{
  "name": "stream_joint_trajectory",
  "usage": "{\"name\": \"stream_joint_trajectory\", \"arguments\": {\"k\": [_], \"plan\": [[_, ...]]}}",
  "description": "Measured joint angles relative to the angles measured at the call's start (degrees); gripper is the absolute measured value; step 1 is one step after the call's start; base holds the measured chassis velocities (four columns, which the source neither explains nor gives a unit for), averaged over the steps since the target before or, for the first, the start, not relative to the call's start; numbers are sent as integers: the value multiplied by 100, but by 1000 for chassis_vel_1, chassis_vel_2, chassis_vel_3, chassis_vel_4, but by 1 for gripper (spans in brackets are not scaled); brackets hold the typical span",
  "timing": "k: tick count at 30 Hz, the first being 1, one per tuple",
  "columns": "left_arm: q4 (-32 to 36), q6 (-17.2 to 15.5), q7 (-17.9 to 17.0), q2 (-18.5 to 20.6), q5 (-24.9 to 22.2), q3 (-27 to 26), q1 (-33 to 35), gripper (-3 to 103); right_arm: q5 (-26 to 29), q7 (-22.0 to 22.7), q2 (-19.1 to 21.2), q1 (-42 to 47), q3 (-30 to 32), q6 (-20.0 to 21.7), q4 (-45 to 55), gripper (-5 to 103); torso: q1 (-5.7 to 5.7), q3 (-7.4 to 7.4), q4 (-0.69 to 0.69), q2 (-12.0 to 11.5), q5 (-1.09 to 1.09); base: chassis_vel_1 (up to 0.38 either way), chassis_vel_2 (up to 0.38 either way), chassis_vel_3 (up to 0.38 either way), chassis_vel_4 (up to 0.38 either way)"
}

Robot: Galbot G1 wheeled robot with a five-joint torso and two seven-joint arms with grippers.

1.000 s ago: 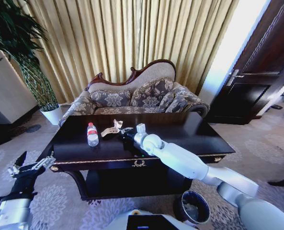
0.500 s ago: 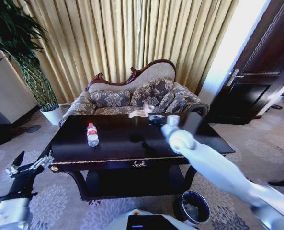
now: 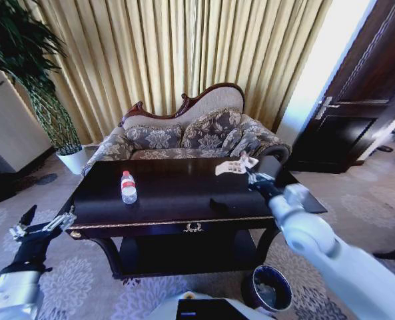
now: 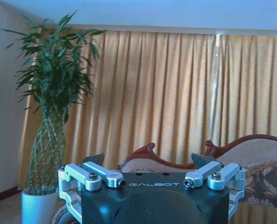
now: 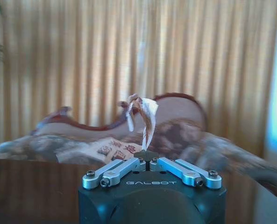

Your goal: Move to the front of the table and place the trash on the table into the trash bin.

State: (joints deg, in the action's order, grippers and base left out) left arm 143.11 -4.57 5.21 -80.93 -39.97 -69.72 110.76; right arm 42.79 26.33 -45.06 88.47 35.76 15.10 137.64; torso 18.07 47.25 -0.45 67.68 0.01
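Wrapper (image 3: 236,167) is pinched between the right gripper's (image 3: 249,172) closed fingers above the bench's (image 3: 177,200) right end; it should be carried level until held over the trash bin (image 3: 267,288) before release

In the right wrist view we saw the sofa (image 5: 129,135) only as a blur behind the wrapper (image 5: 142,116). The trash bin (image 3: 267,288) sat clear of the right arm, its label out of sight. The plant (image 3: 24,60) was cut off by the frame's edge.
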Motion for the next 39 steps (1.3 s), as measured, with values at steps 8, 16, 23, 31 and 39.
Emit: {"name": "stream_joint_trajectory", "arguments": {"k": [8,16,23,31,39], "plan": [[-277,74,170,231,-115,44,-12,100,-545,-163,-745,869,413,-273,318,0,0,1,4,0,-3,0,0,0,0],[-437,64,420,410,-131,139,-33,100,-604,-164,-868,819,310,-273,316,0,0,1,3,0,-1,0,0,0,0],[-525,57,741,492,-226,162,-62,100,-484,-348,-823,818,257,-267,351,0,2,2,3,-2,-2,29,-21,-28,28],[-553,54,764,474,-228,136,-56,100,-411,-463,-777,662,150,-285,230,0,2,2,3,-2,-1,153,-167,-167,164],[-515,43,763,386,-177,145,-61,100,-586,-529,-826,632,90,-412,-86,0,-3,-1,2,2,0,248,-257,-246,256]]}}
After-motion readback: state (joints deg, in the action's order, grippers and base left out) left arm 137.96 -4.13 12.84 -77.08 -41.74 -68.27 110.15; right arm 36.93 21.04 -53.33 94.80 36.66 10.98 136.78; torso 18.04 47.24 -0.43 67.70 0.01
